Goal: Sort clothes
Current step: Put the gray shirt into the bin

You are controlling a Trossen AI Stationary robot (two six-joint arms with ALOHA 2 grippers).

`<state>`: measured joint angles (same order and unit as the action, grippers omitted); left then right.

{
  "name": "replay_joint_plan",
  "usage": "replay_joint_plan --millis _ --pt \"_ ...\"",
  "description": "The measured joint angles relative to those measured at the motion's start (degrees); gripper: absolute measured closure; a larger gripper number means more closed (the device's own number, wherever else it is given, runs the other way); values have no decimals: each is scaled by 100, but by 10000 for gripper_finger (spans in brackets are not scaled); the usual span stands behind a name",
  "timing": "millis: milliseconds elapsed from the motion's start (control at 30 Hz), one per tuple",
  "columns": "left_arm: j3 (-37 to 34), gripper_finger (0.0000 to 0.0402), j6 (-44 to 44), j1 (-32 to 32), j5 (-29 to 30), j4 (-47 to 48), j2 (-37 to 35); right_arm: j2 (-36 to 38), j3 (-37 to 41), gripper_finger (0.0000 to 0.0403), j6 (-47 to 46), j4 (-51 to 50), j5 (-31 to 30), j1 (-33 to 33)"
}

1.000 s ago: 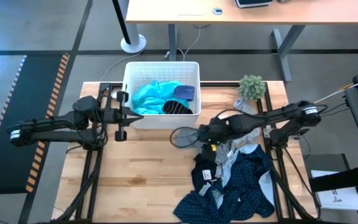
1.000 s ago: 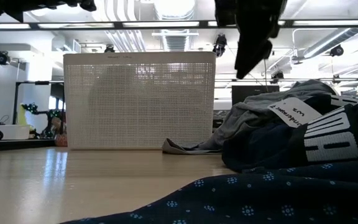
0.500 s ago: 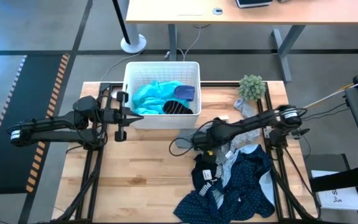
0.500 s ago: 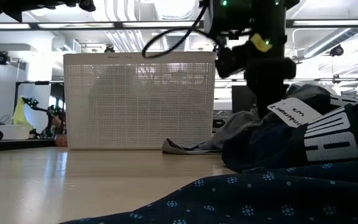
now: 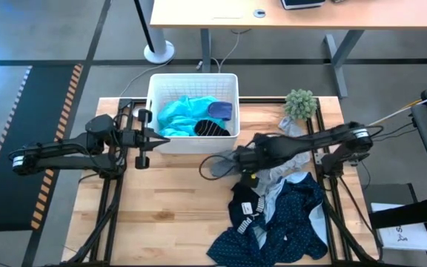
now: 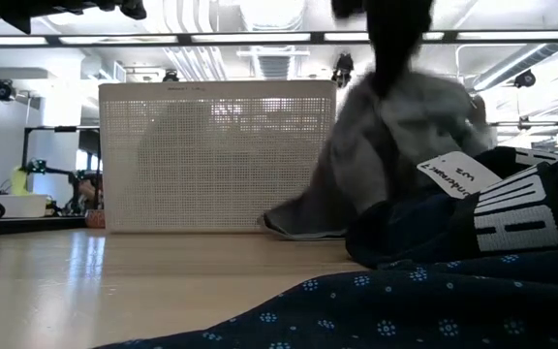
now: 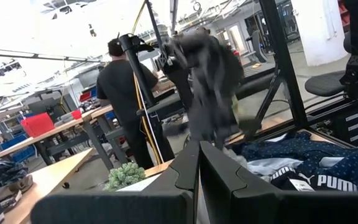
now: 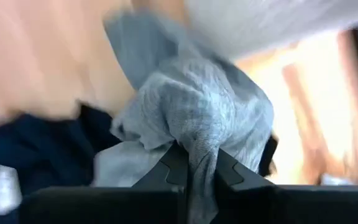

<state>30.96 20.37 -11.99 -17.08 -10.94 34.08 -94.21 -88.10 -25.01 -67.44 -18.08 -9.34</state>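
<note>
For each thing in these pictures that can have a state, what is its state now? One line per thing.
Right pincer: shut on the grey garment.
Grey garment: pinched, hanging partly lifted, lower edge on the table.
Left pincer: shut, holding nothing, beside the basket.
Basket: upright, with teal and dark clothes inside.
Navy dotted garment: crumpled on the table.
Black garment with white stripes: lying in the pile.

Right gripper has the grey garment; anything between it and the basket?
Nothing visible. The right gripper, shut on the grey garment, has bare table up to the white basket. The left gripper waits beside the basket's left wall.
</note>
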Motion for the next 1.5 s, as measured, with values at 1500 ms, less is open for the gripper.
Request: replay_joint_plan --millis 1500 --pt "0 402 -141 1 2 51 -43 333 -4460 403 4325 2986 -1943 342"
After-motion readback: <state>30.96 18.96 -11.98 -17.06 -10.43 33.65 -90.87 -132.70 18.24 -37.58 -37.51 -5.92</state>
